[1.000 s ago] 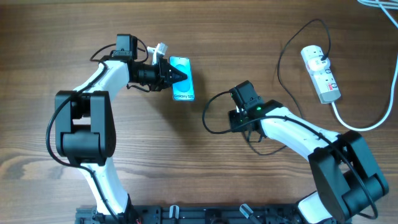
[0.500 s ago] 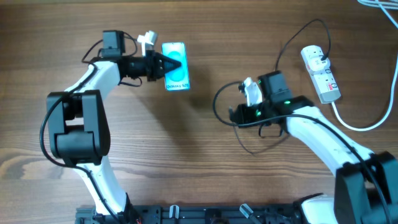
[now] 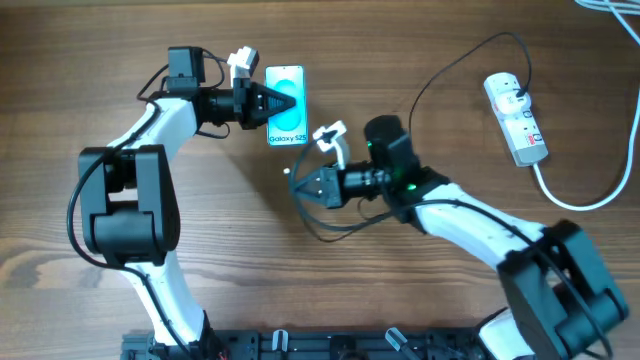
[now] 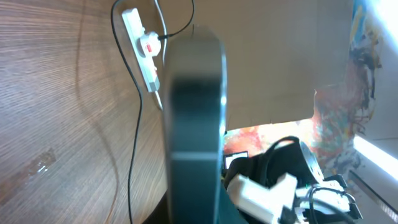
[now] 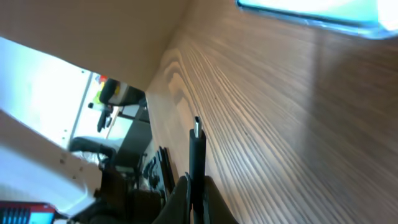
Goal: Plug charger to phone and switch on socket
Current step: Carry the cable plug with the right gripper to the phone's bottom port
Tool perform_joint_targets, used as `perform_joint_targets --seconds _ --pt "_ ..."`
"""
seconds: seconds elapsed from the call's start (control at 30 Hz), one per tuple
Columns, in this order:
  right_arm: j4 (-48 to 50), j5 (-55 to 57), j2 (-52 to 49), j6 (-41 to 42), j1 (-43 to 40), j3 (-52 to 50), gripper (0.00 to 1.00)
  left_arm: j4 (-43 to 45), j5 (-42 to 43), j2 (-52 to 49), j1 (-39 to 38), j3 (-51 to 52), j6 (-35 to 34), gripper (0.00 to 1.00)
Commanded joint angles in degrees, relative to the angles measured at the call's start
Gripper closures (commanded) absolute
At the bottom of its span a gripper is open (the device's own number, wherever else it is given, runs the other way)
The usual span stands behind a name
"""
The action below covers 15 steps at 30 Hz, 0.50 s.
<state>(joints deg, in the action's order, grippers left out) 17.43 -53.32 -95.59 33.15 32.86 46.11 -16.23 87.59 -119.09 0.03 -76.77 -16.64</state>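
Note:
The phone [image 3: 286, 105], teal screen with a white "Galaxy S25" strip, is held up over the upper centre of the table. My left gripper [image 3: 268, 103] is shut on its left edge; in the left wrist view the phone [image 4: 194, 118] fills the centre, edge-on. My right gripper [image 3: 312, 186] is shut on the charger's connector end, below and right of the phone. The connector tip [image 5: 197, 129] sticks out past the fingers, apart from the phone [image 5: 317, 15]. The black cable [image 3: 445, 75] runs to a white plug in the socket [image 3: 516, 118] at far right.
The socket's thick white cord [image 3: 585, 200] curves off the right edge. Slack cable loops [image 3: 335, 228] lie under the right arm. The socket also shows in the left wrist view [image 4: 142, 53]. The table is bare wood around them.
My right gripper swung left with the connector, from near the table's middle-right to just below the phone. The left gripper and phone rose a little.

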Motion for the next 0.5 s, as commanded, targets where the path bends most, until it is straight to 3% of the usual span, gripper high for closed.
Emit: perform_joint_targets --seconds 0.0,0.2,0.3,0.47 --pt "8.1 1.9 -3.9 3.7 2.4 -0.1 0.96 0.2 2.6 0.2 -0.9 -0.3 2.1 0.96" --pt "12.3 1.7 -4.5 1.6 0.9 -0.1 0.96 0.1 2.8 0.2 -0.9 -0.3 4.2 0.96" --pt "14.0 0.4 -4.5 3.5 -2.2 -0.1 0.96 0.2 2.8 0.2 -0.9 -0.4 0.3 0.96" --pt "17.4 -0.7 -4.5 14.6 -2.9 -0.1 0.96 0.5 2.7 0.2 -0.2 -0.4 -5.2 0.96"
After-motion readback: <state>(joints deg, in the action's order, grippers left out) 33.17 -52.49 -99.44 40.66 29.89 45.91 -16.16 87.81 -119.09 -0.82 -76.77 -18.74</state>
